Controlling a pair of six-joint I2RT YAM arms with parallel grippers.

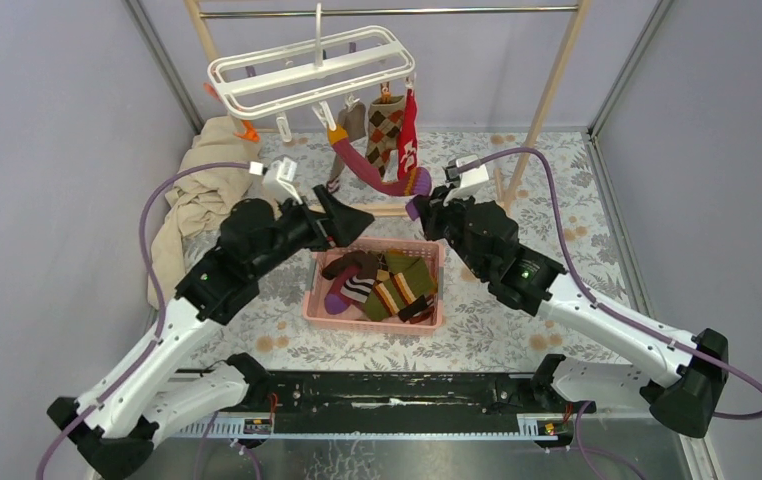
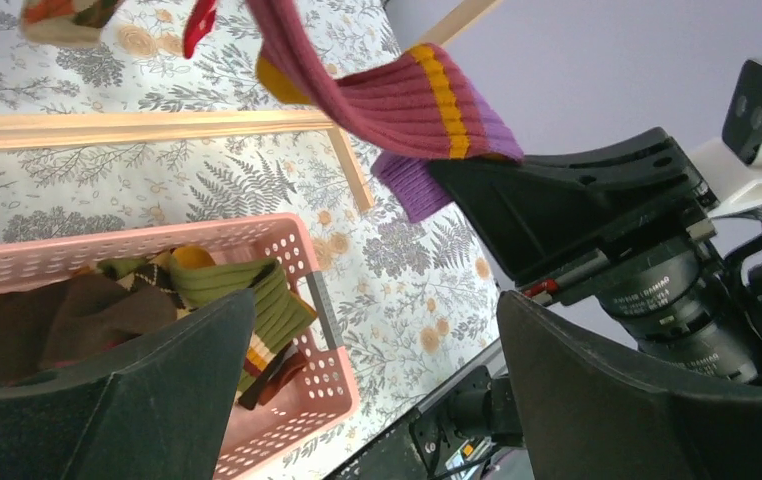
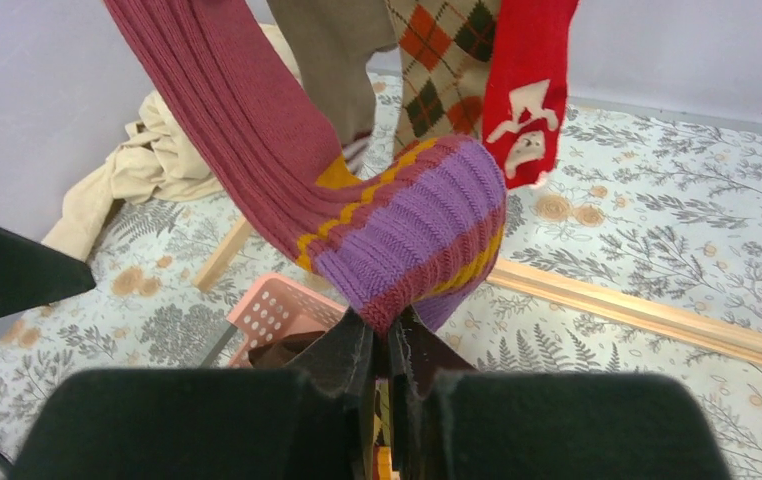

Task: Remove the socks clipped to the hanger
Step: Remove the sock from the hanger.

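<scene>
The white hanger (image 1: 307, 70) hangs from the rail at the back. Clipped under it are a brown-beige sock (image 1: 352, 118), an argyle sock (image 1: 385, 125) and a red sock (image 1: 408, 135). A maroon sock (image 1: 372, 172) with a purple and yellow cuff stretches down and to the right from its clip. My right gripper (image 1: 419, 205) is shut on that cuff (image 3: 407, 230), which bulges just above the pinched fingers (image 3: 389, 335). To its left my left gripper (image 1: 352, 222) stands open and empty (image 2: 377, 300), above the pink basket (image 1: 319, 300), with the maroon sock (image 2: 397, 100) overhead.
The pink basket (image 2: 327, 340) holds several loose socks (image 1: 387, 285). A beige cloth (image 1: 197, 190) lies heaped at the back left. The wooden rack's posts (image 1: 547, 95) and its floor bar (image 3: 637, 315) stand behind the grippers, on a floral table cover.
</scene>
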